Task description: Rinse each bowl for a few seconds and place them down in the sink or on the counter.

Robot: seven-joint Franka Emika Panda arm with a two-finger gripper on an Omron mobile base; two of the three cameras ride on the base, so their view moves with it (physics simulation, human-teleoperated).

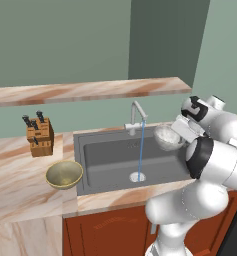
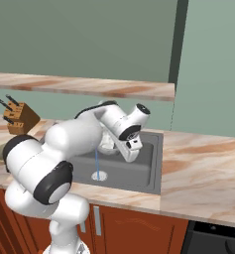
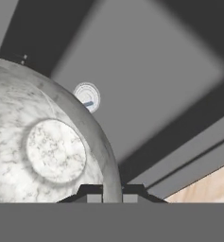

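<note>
We're parked at a pink marbled counter [image 1: 20,185] under a matching shelf [image 1: 85,91], green wall behind. The faucet [image 1: 136,116] runs a thin stream into the dark sink [image 1: 110,160]. Our gripper [image 3: 112,191] is clamped on the pale grey bowl [image 3: 42,146] over the basin. The left base view catches the olive bowl [image 1: 64,174] beside the knife block [image 1: 40,136].

I'm working in a kitchen: a sink [image 1: 110,155] with a running faucet [image 1: 136,116] set in a marbled table [image 1: 20,175], a knife block [image 1: 39,136], reddish cabinets [image 1: 110,232], perhaps an oven [image 2: 213,240] at right.
</note>
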